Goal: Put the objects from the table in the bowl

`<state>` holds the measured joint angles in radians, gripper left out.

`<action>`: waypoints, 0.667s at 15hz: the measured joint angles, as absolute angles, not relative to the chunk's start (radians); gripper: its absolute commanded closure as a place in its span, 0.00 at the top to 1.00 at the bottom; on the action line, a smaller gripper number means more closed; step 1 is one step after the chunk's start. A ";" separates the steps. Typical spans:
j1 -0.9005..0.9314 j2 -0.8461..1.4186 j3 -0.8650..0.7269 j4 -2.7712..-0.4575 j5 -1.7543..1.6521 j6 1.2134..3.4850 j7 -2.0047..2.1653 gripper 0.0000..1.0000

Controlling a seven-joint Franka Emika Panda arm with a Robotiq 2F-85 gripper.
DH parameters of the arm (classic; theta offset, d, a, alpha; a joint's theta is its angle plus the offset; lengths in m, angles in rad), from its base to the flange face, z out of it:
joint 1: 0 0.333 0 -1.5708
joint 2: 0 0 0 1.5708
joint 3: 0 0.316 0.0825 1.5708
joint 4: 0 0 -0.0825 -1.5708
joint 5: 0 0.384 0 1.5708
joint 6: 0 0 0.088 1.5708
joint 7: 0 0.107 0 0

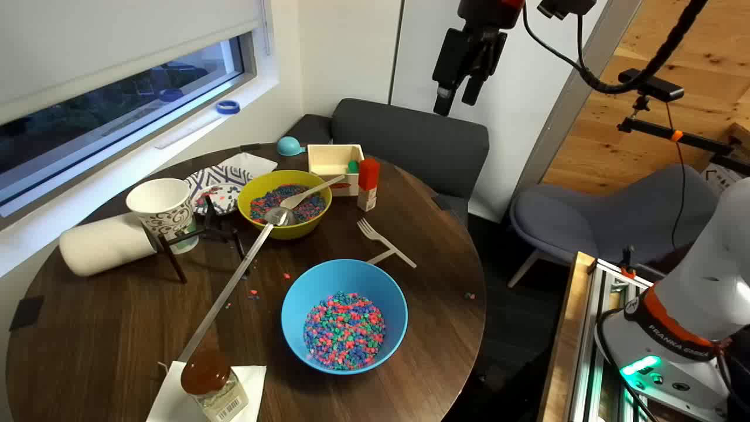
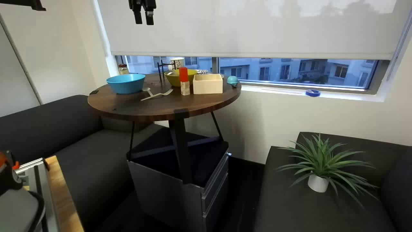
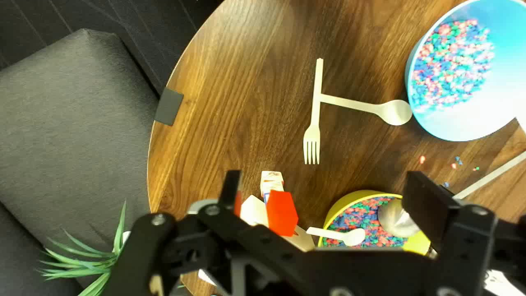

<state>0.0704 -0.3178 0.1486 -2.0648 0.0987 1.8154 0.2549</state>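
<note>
My gripper [image 1: 457, 99] is open and empty, high above the table; it also shows in an exterior view [image 2: 144, 22] and the wrist view [image 3: 323, 183]. A blue bowl [image 1: 345, 275] holding coloured beads stands near the table's front. A pale fork [image 3: 314, 119] lies across a pale spoon [image 3: 370, 107] beside it. A yellow bowl [image 1: 290, 233] behind holds beads, a white spoon [image 1: 304, 196] and the head of a long ladle [image 1: 234, 275]. A red-topped carton [image 1: 368, 176] stands upright beside a cream box [image 2: 207, 84], which has something green inside.
A paper cup [image 1: 161, 202], a lying white roll [image 1: 108, 243] and a dark stand [image 1: 208, 225] are by the window. A brown-lidded jar [image 1: 217, 390] stands on a napkin. A light blue cup [image 1: 288, 146] and a patterned plate [image 1: 214, 179] are at the back. Loose beads lie scattered.
</note>
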 measured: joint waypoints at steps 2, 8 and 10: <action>0.070 -0.318 0.149 -2.065 0.099 1.815 0.255 1.00; 0.073 -0.318 0.149 -2.065 0.099 1.815 0.234 1.00; 0.093 -0.317 0.149 -2.072 0.101 1.824 0.145 1.00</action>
<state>0.0930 -0.3166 0.1487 -2.0723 0.1006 1.8242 0.1451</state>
